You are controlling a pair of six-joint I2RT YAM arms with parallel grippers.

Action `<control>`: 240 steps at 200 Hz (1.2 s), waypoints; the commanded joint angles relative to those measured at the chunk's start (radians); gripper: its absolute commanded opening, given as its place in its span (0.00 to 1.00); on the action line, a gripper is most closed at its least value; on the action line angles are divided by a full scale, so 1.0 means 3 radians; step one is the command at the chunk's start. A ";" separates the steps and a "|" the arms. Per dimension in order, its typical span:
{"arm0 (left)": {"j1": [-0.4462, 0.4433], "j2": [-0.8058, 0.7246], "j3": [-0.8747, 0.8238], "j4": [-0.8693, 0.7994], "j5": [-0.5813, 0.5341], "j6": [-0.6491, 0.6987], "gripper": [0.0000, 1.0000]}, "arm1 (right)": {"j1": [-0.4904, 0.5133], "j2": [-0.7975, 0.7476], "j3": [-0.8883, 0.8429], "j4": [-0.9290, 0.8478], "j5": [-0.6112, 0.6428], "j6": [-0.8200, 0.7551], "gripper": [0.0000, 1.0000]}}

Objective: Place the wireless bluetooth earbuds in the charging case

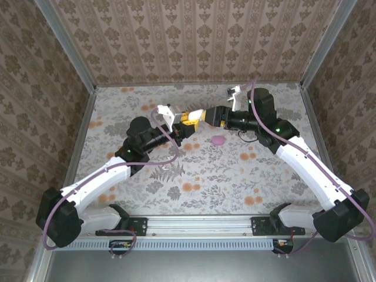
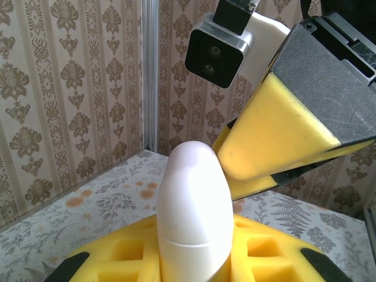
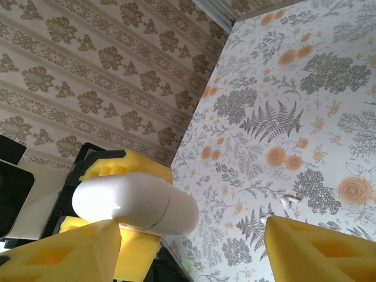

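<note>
The left tool (image 2: 194, 261) is closed on the smooth white egg-shaped charging case (image 2: 194, 205), which stands upright between its yellow foam pads above the floral-printed table (image 1: 194, 176). The right tool (image 1: 207, 116) faces it with its jaws apart and nothing held, one yellow pad just beside the case's rounded top. A small pinkish-purple pebble-like object (image 1: 218, 141) lies on the table near the two tools, apart from the case.

The left end effector (image 1: 187, 121) and the right end effector (image 1: 204, 116) sit tip to tip over the flowery worktop (image 1: 194, 176), toward 12 o'clock. A small pink object (image 1: 218, 141) lies at 5 o'clock from them.
</note>
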 commanded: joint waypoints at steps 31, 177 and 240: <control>-0.0008 -0.0005 0.0140 0.0034 0.0235 0.0000 0.24 | -0.0062 0.0053 0.0122 0.0226 0.0003 0.0215 0.68; 0.0055 -0.0446 -0.0153 -0.0100 -0.0414 0.0073 0.24 | -0.0468 0.0363 0.0334 -0.0254 0.0140 -0.0066 0.61; 0.0107 -0.1223 -0.0170 -0.0803 -0.0761 0.0335 0.25 | -0.0132 0.1889 0.0943 -0.0938 -0.0326 -0.0701 0.48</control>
